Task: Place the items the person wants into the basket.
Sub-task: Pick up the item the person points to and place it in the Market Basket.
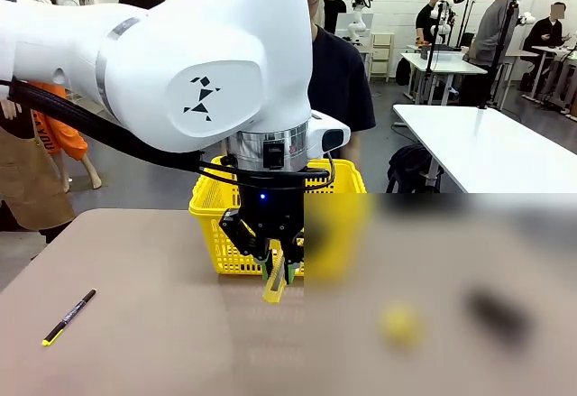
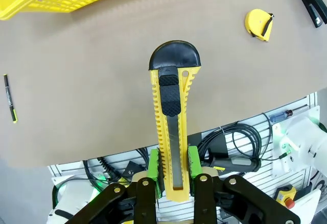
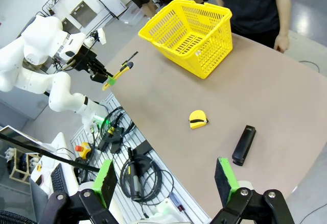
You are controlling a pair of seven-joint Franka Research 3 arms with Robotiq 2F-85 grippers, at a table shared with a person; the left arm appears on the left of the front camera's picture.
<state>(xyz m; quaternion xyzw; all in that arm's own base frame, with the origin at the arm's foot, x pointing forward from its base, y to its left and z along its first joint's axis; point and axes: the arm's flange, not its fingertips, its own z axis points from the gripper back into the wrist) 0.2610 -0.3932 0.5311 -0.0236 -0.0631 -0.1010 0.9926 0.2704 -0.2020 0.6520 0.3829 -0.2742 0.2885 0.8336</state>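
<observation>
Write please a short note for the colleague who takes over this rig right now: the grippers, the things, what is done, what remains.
Left gripper: shut on the utility knife, which it holds in the air above the table, on the robot's side of the basket.
Right gripper: open and empty, over the table's near edge.
Pen: lying on the table, to the robot's left.
Done: the knife is picked up.
Left: lower the knife into the basket and release it; then probably the pen. The basket is still empty.
</observation>
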